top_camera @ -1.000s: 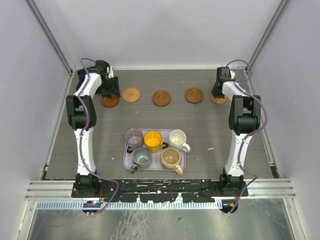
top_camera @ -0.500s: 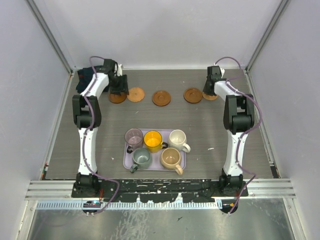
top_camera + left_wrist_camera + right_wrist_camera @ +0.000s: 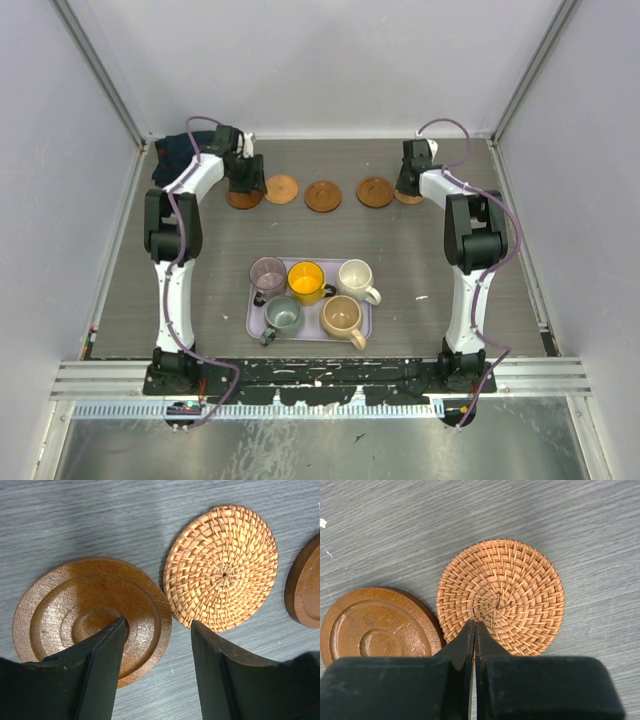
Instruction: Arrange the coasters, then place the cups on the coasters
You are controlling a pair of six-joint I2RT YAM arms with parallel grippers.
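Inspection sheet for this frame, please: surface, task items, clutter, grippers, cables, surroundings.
Surface: grey wood-grain table, no spills seen.
Job's things: five coasters in a far row; five cups on the lavender tray, none on a coaster.
Clutter: small white speck on the table.
Grippers: left gripper open, one finger over the end wooden coaster; right gripper shut, tips over the end woven coaster.
Cables: purple cables along both arms, clear of the cups.
Surroundings: white enclosure walls, metal rail at near edge.
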